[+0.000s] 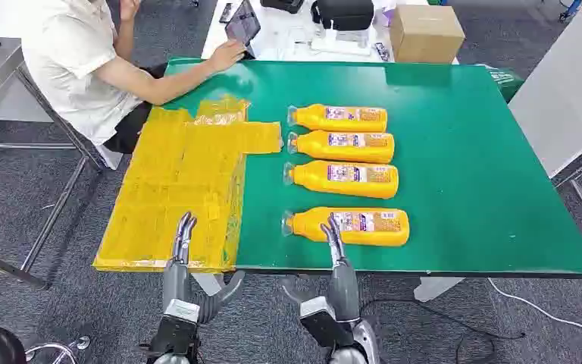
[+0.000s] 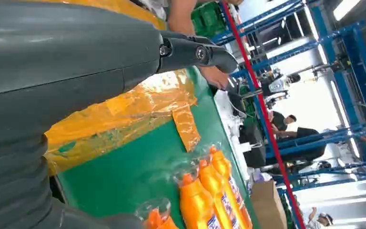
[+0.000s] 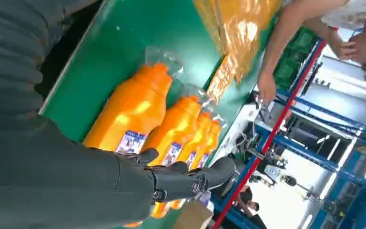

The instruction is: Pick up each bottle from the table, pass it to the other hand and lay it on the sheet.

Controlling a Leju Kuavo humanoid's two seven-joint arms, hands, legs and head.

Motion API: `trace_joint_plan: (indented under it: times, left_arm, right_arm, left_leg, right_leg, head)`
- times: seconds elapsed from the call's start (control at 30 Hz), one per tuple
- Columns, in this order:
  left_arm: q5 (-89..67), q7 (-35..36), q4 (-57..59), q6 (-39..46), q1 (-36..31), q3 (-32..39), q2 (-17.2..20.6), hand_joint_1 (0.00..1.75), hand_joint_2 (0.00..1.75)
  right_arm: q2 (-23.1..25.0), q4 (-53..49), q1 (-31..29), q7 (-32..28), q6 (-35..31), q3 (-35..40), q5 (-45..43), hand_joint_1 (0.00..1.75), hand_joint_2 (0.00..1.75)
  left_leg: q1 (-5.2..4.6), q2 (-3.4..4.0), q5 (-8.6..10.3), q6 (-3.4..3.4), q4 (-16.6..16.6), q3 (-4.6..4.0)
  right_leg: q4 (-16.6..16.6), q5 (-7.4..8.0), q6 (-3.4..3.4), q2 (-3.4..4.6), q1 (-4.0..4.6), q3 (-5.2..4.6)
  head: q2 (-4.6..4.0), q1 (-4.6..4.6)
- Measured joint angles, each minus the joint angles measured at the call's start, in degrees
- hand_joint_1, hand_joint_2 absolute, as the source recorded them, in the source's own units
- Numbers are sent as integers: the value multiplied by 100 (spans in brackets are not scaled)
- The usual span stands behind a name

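Note:
Several orange bottles lie on their sides in a row on the green table [image 1: 462, 167], caps pointing toward the yellow sheet [image 1: 174, 182]. The nearest bottle [image 1: 356, 226] lies by the front edge. My right hand [image 1: 333, 235] reaches up from below with straight fingers over that bottle's near side and holds nothing. In the right wrist view the right hand [image 3: 100, 191] stretches above the nearest bottle [image 3: 133, 109]. My left hand [image 1: 183, 236] hovers over the sheet's front edge, fingers extended and empty. The left wrist view shows the left hand [image 2: 76, 62], the sheet [image 2: 124, 109] and the bottles [image 2: 200, 200].
A person [image 1: 83, 61] sits at the table's far left corner, one hand on a tablet [image 1: 242, 24]. A cardboard box [image 1: 426, 32] stands on a white table behind. Another white table [image 1: 561, 91] is close on the right. Bare green surface lies right of the bottles.

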Motion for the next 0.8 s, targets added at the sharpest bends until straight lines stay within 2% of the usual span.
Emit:
trace_joint_plan:
  times: [0.1,0.3,0.43,0.53,0.7,0.8]
  left_arm:
    - [11,-20,24,2,-17,-2,-7,0,175]
    - [26,-33,74,4,-51,-2,-7,0,175]
    - [90,-99,107,-57,-104,-9,-11,0,175]
    - [142,-164,147,-133,-179,-9,-50,0,175]
    - [199,-236,245,-256,-298,-9,-135,0,175]
    - [234,-302,317,-291,-320,-9,-162,0,175]
  right_arm:
    - [-18,11,-15,0,-2,-144,335,0,175]
    - [-22,42,-42,0,-2,-304,444,0,175]
    - [-64,79,-138,57,-11,-510,1379,0,175]
    - [-221,79,-350,349,-13,-686,2028,0,175]
    - [-634,247,-860,1274,-4,-909,3135,0,175]
    - [-841,469,-1107,1377,-7,-1012,3224,0,175]
  left_leg:
    - [0,0,0,0,0,0]
    - [0,0,0,0,0,0]
    - [0,0,1,1,0,0]
    - [-2,0,2,2,0,0]
    - [-4,0,5,6,2,2]
    - [-3,0,5,6,3,2]
  right_leg:
    - [0,0,0,0,0,0]
    - [0,0,0,0,0,0]
    - [0,1,0,0,0,1]
    - [0,4,1,0,-1,2]
    - [0,8,2,0,-3,5]
    - [0,8,2,0,-2,4]
  head:
    - [0,0]
    - [0,0]
    - [0,0]
    - [0,0]
    - [0,0]
    - [0,0]
